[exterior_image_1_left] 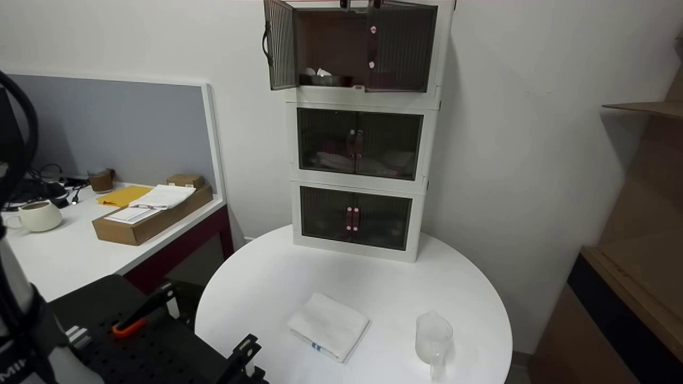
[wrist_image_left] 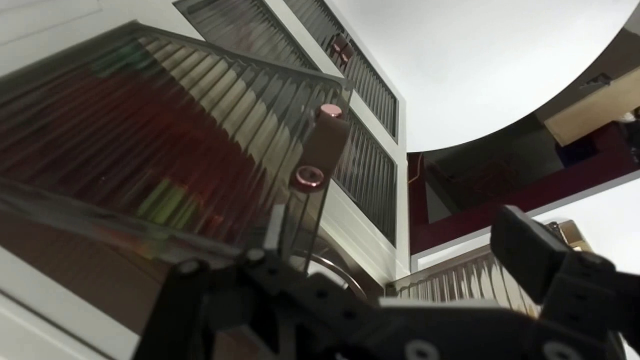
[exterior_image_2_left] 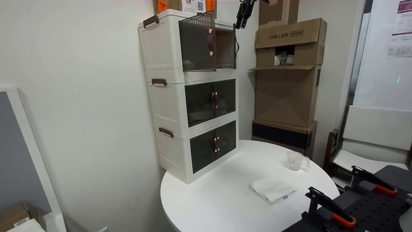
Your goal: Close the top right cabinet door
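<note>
The top right cabinet door (exterior_image_1_left: pixel 403 50) is a dark ribbed panel hinged on its right edge. It stands ajar; in an exterior view it shows nearly edge-on (exterior_image_2_left: pixel 234 48). In the wrist view, which stands upside down, it fills the left (wrist_image_left: pixel 165 150), with its brown strap handle (wrist_image_left: pixel 325 142). The twin left door (exterior_image_1_left: pixel 281 48) is swung wide open. My gripper (exterior_image_1_left: pixel 361 4) is open and empty at the top edge of the frame, near the door's free edge. It also shows in the other view (exterior_image_2_left: pixel 240 25) and wrist view (wrist_image_left: pixel 400 235). Contact with the door is unclear.
A bowl (exterior_image_1_left: pixel 331 80) sits in the top compartment. The lower tiers' doors (exterior_image_1_left: pixel 357 141) are shut. A towel (exterior_image_1_left: pixel 329 326) and a clear measuring cup (exterior_image_1_left: pixel 433 338) are on the white round table (exterior_image_1_left: pixel 395 298). Cardboard boxes (exterior_image_2_left: pixel 286 93) stand beside the cabinet; others sit on top (exterior_image_2_left: pixel 175 5).
</note>
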